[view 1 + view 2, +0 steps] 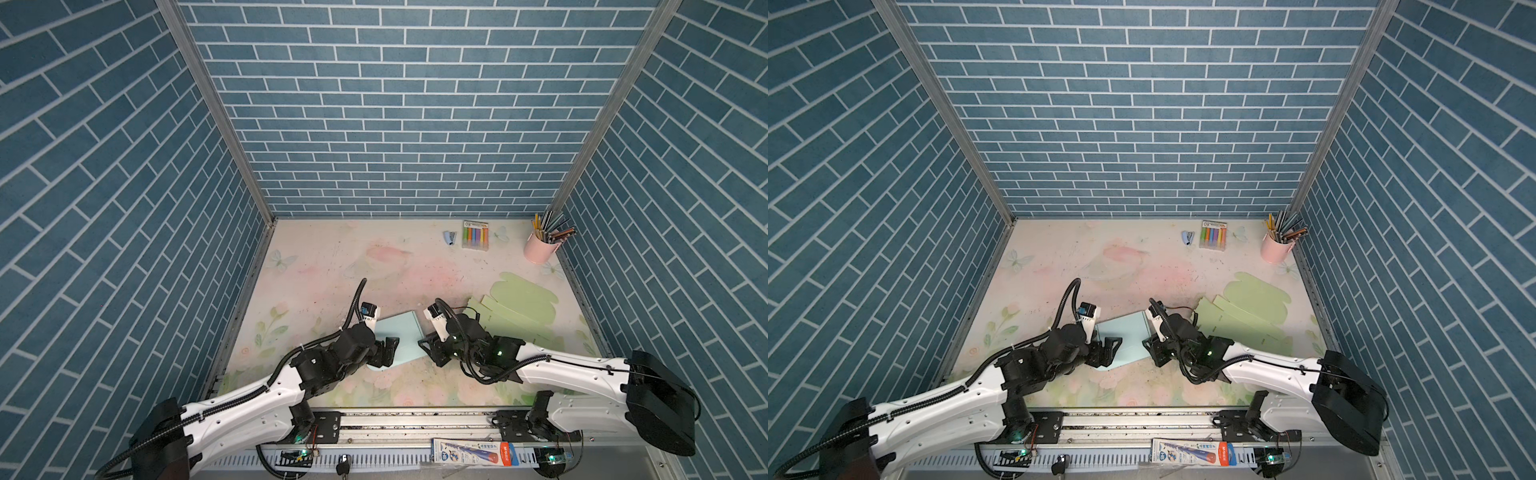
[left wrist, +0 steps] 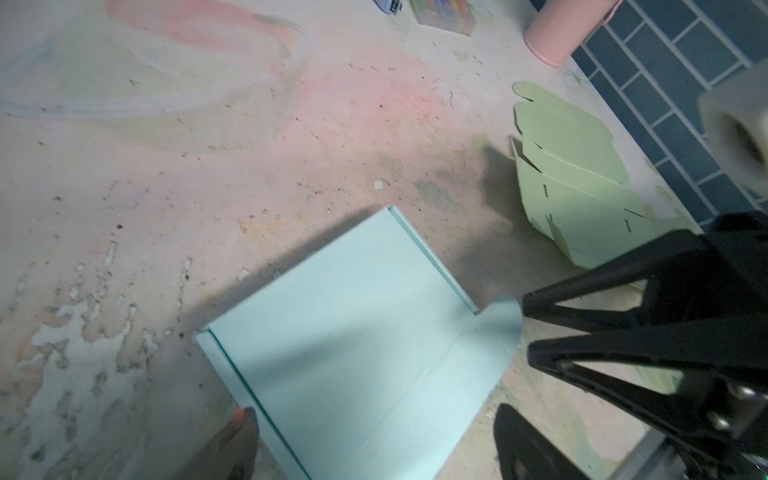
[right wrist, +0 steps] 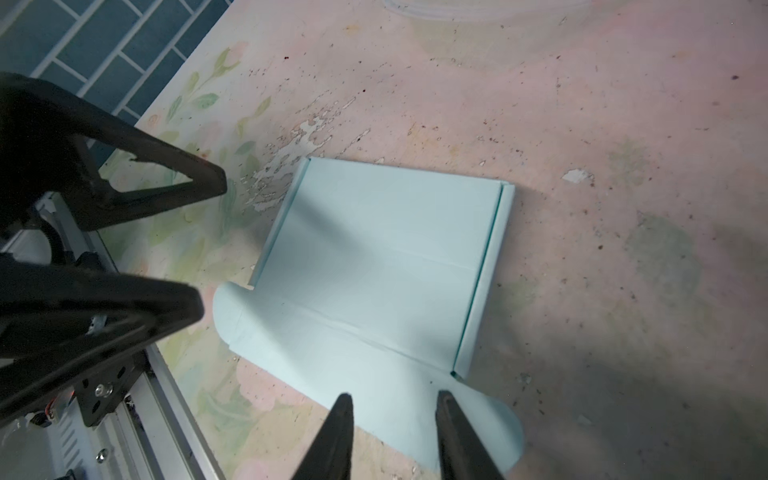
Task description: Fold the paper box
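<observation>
A light blue paper box [image 1: 400, 334] [image 1: 1126, 336] lies partly folded on the table between both grippers. Its two side walls are raised and rounded flaps lie flat at its near end [image 3: 382, 266] [image 2: 353, 332]. My left gripper [image 1: 388, 352] [image 1: 1111, 350] [image 2: 374, 415] stands wide open over the box's left edge, its fingers in the air above the panel, holding nothing. My right gripper [image 1: 428, 351] [image 1: 1151, 350] [image 3: 395, 395] hovers over the box's near right flap, its fingers apart and empty.
A flat green box blank [image 1: 524, 308] [image 2: 575, 187] lies behind the right arm. At the back right stand a pink cup of pencils [image 1: 540, 250], a pack of markers [image 1: 475, 235] and a small stapler [image 1: 449, 238]. Blue brick walls close three sides.
</observation>
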